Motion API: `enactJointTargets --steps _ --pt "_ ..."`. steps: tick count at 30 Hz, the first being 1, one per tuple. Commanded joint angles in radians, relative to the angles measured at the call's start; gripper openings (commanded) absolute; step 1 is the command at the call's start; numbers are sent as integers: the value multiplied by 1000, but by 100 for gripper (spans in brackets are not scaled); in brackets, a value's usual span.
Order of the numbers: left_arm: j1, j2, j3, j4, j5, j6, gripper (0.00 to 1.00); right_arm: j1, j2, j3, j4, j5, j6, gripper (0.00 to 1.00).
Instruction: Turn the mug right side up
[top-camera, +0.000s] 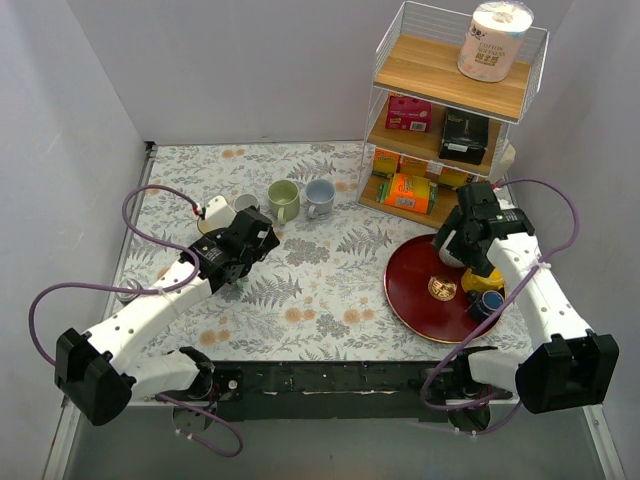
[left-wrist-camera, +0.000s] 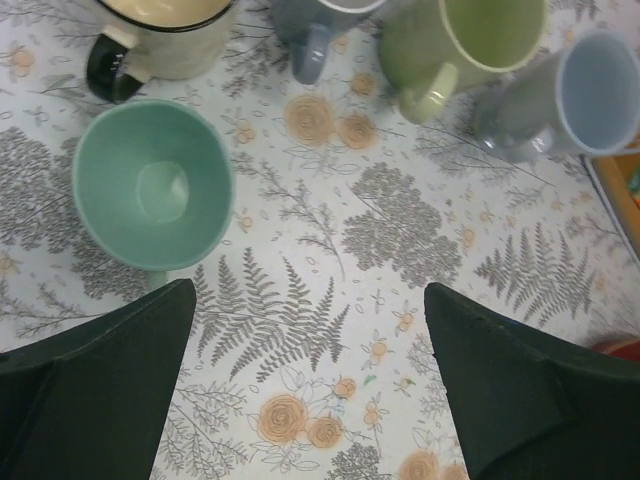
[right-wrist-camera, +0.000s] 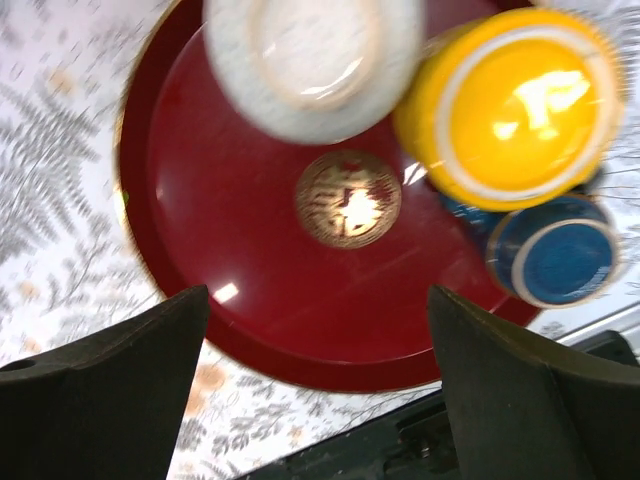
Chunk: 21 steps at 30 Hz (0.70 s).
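Three mugs stand upside down on the red tray (right-wrist-camera: 250, 300): a white one (right-wrist-camera: 312, 62), a yellow one (right-wrist-camera: 515, 105) and a blue one (right-wrist-camera: 553, 250), each with its foot ring up. In the top view the yellow mug (top-camera: 487, 280) and the blue mug (top-camera: 487, 303) show; the white one is partly hidden under my right gripper (top-camera: 458, 245). My right gripper (right-wrist-camera: 320, 390) is open and empty, above the tray. My left gripper (left-wrist-camera: 310, 400) is open and empty over the patterned tablecloth, short of the upright mugs; it shows in the top view (top-camera: 252, 235).
Upright mugs stand before the left gripper: teal (left-wrist-camera: 150, 185), cream with a black handle (left-wrist-camera: 165, 30), grey (left-wrist-camera: 315, 25), green (left-wrist-camera: 465, 45), light blue (left-wrist-camera: 575, 95). A wire shelf (top-camera: 450, 110) with boxes and a paper roll (top-camera: 493, 38) stands at the back right, behind the tray (top-camera: 415, 295).
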Motion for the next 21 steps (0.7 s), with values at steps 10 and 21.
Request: enactJointTargets --steps 10,21 --pt "3 -63 -26 349 416 313 98 -346 -112 30 -86 93 -98 98" --pt "3 -71 -90 371 519 378 98 -369 -186 -130 -154 -68 3 98"
